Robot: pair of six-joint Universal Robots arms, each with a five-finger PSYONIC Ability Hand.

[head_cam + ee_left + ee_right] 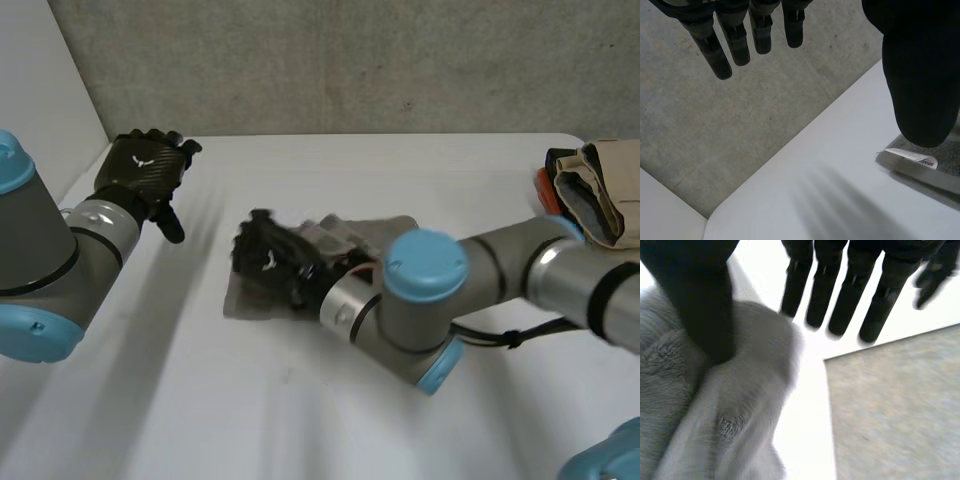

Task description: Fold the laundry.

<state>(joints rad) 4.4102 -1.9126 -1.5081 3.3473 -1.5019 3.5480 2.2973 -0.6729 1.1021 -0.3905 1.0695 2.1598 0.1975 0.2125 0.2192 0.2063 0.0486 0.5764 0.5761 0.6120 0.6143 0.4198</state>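
Grey cloth (390,230) under right robot hand (270,262), fingers straight | left robot hand (145,165) spread, empty

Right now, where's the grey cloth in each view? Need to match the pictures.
Head view: grey cloth mid-table, partly under the right robot hand.
Left wrist view: grey cloth, a labelled corner, just past the thumb of the left robot hand.
Right wrist view: grey cloth beneath the thumb of the right robot hand, short of its fingertips.
Shared landmark: the white table that the cloth lies on.
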